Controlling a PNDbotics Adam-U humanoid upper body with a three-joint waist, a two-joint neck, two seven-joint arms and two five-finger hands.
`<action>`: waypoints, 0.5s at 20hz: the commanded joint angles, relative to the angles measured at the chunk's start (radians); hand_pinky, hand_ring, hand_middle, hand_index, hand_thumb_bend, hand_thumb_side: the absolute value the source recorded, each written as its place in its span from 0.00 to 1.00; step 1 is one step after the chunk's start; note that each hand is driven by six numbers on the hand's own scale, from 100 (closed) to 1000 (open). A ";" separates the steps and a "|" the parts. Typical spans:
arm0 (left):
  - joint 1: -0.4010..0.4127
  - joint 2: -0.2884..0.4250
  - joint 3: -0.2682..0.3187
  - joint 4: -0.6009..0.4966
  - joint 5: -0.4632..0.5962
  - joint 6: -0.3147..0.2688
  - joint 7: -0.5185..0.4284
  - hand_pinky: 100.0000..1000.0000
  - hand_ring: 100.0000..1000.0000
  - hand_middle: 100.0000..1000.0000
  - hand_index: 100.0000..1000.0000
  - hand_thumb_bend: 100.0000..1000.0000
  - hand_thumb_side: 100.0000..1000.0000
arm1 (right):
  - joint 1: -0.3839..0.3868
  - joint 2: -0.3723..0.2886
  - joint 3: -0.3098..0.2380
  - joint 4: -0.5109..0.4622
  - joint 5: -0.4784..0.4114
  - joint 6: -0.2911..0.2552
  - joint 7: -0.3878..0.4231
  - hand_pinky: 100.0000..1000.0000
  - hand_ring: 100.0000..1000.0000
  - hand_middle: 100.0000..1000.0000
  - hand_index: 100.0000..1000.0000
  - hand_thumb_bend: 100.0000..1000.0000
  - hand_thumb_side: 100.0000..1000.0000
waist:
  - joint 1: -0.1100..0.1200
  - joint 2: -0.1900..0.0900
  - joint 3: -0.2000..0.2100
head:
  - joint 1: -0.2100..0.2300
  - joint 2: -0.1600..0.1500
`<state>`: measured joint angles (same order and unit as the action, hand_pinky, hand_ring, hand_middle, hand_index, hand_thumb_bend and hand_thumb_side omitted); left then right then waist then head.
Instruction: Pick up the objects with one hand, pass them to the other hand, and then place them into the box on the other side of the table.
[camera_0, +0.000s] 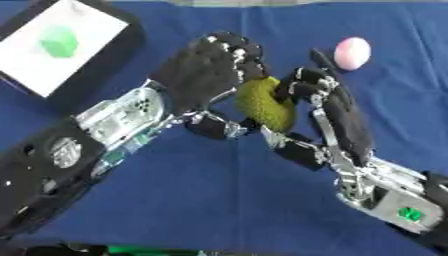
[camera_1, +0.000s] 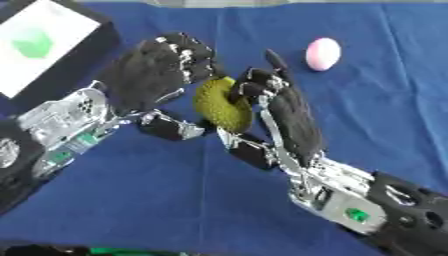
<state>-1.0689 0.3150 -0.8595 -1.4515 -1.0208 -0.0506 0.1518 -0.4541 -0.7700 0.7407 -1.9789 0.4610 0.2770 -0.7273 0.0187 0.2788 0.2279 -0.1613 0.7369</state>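
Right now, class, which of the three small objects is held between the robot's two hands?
The yellow-green textured object, gripped between left hand and right hand. The pink ball lies free on the cloth; the green cube sits in the box.

Both your hands meet on the yellow-green object above the blue bench.

Your left hand (camera_0: 206, 70) comes in from the lower left, its fingers curled over the top and left side of the bumpy yellow-green object (camera_0: 266, 103). Your right hand (camera_0: 337, 115) reaches up from the lower right, its fingers bent against the object's right side. A pink egg-shaped object (camera_0: 353, 53) lies on the bench (camera_0: 201, 200) just beyond your right hand. At the upper left sits a dark box (camera_0: 109, 55) with a white inside, holding a green cube (camera_0: 59, 41).
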 joint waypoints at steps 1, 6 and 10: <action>-0.016 0.002 0.017 0.006 -0.005 -0.015 0.001 0.62 0.62 0.53 0.60 0.40 0.25 | -0.010 -0.012 -0.006 -0.021 0.003 -0.008 -0.004 1.00 0.33 0.47 0.39 0.23 0.00 | -0.001 -0.015 0.000 | 0.003 -0.006; -0.014 0.002 0.014 0.009 0.019 -0.036 0.013 0.59 0.54 0.44 0.48 0.37 0.23 | -0.008 -0.012 -0.006 -0.021 0.006 -0.006 -0.003 1.00 0.34 0.47 0.40 0.23 0.00 | -0.001 -0.015 0.000 | 0.001 -0.005; -0.015 0.005 0.011 0.006 0.037 -0.041 0.017 0.56 0.47 0.37 0.43 0.39 0.24 | -0.008 -0.013 -0.007 -0.021 0.007 -0.004 0.003 1.00 0.34 0.48 0.41 0.24 0.00 | 0.000 -0.016 0.001 | 0.000 -0.005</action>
<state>-1.0689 0.3061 -0.8596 -1.4400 -0.9902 -0.0878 0.1678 -0.4526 -0.7700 0.7414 -1.9789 0.4619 0.2766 -0.7257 0.0185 0.2788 0.2281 -0.1606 0.7369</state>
